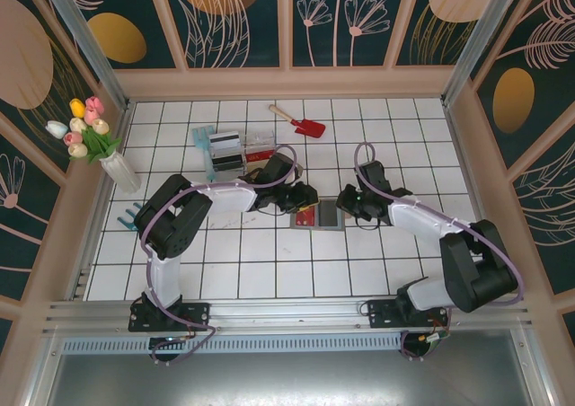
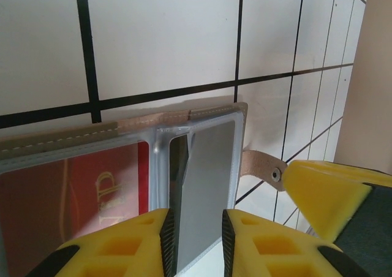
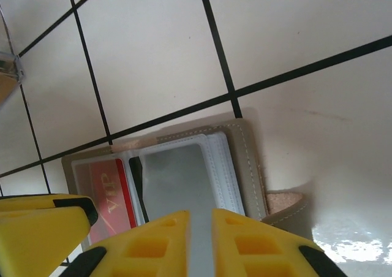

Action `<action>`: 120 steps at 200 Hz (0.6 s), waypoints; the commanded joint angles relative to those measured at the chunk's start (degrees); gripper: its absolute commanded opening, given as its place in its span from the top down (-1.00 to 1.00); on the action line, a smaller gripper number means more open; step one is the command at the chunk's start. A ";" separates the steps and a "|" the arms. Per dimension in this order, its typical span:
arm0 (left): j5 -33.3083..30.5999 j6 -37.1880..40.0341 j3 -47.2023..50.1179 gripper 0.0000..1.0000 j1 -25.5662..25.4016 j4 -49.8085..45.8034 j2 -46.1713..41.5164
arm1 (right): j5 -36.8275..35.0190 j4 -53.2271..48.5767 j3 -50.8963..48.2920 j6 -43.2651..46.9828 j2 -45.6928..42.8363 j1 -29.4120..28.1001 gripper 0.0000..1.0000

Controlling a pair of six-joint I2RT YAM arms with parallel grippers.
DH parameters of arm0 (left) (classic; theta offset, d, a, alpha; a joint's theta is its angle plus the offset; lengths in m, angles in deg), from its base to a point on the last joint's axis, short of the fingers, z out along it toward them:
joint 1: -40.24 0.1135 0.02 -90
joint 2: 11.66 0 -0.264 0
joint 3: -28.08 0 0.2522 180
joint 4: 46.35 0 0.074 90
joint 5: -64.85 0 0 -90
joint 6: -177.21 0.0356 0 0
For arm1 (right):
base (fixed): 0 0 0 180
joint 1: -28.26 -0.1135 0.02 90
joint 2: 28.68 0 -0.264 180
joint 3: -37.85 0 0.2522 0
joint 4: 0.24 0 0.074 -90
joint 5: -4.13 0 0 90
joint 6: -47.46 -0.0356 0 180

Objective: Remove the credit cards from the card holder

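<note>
white arms [image 1: 229, 195], black joints [image 1: 172, 225], purple cables [image 1: 144, 235], blocky yellow gripper fingers [image 2: 122, 246]

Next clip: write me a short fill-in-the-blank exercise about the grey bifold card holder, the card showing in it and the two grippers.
1. The grey bifold card holder lies ___ on the white tiled table.
2. The plastic credit card showing behind its clear pocket is coloured ___.
3. The moulded tips of the left gripper and the right gripper are coloured ___.

Missing words: open; red; yellow.
</note>
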 commanded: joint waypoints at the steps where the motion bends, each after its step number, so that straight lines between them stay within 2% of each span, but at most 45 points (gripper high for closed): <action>1: 2.31 0.13 -1.90 0.42 -0.40 0.30 1.61 | -0.13 -0.07 0.42 -0.95 1.57 -1.03 0.72; 47: 2.75 0.45 -2.96 0.50 -0.47 0.15 3.14 | -0.36 0.05 1.21 -0.29 4.86 -1.61 0.90; 120: 3.68 0.97 -3.82 0.50 -0.63 -0.87 4.67 | -1.06 0.04 1.04 0.12 7.52 -1.65 0.90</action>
